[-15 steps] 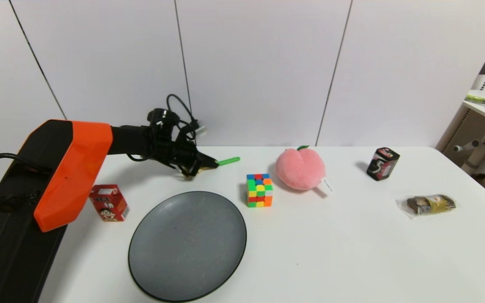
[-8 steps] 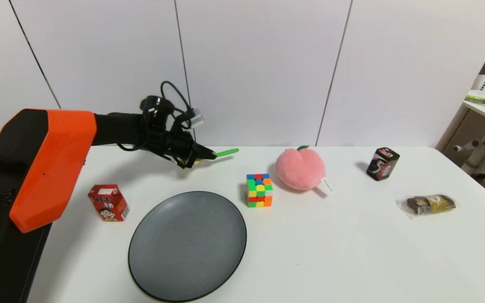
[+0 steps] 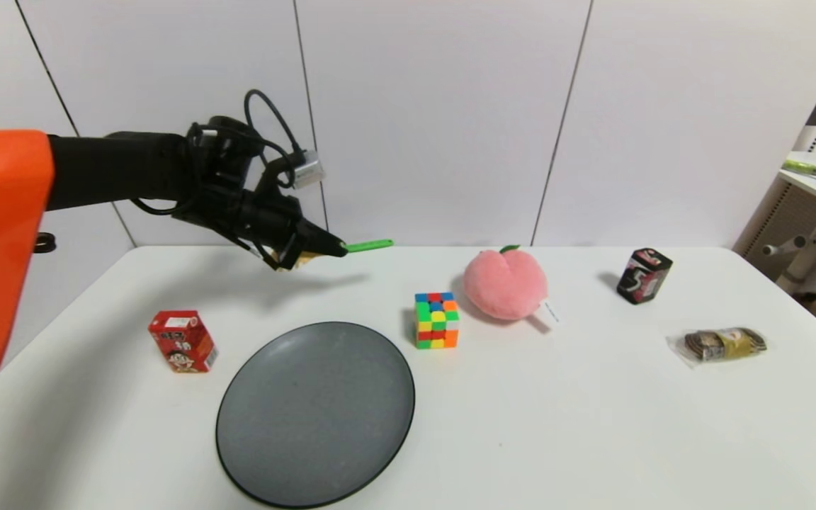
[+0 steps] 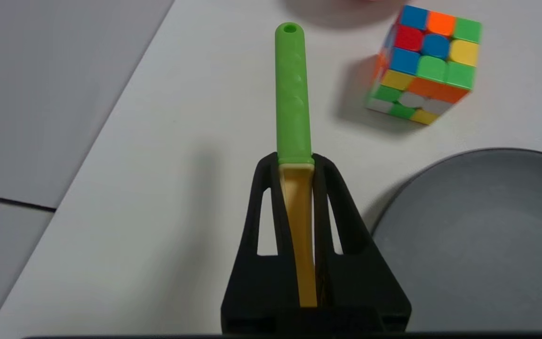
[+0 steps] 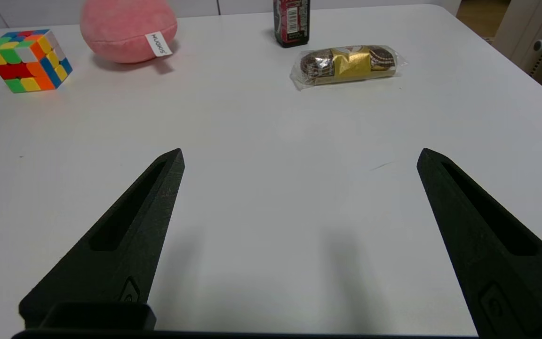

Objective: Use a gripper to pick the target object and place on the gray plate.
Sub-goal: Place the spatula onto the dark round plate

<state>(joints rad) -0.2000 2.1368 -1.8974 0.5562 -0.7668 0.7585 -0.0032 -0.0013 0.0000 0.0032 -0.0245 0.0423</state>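
Left gripper (image 3: pixel 333 248): we have it clamped on the pasta spoon (image 4: pixel 292 89), lifted above the table's far side.
Gray plate (image 3: pixel 315 413): bare, nearer us than the spoon.
Left to do: carry over, release.
Right gripper (image 5: pixel 299 157): spread wide, idle.

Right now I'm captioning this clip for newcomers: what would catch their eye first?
Probably the left gripper, raised above the table's far left part, shut on the pasta spoon, whose green handle sticks out ahead. Next, the big gray plate lying bare at the near edge, with the bright puzzle cube and pink plush peach just right of it.
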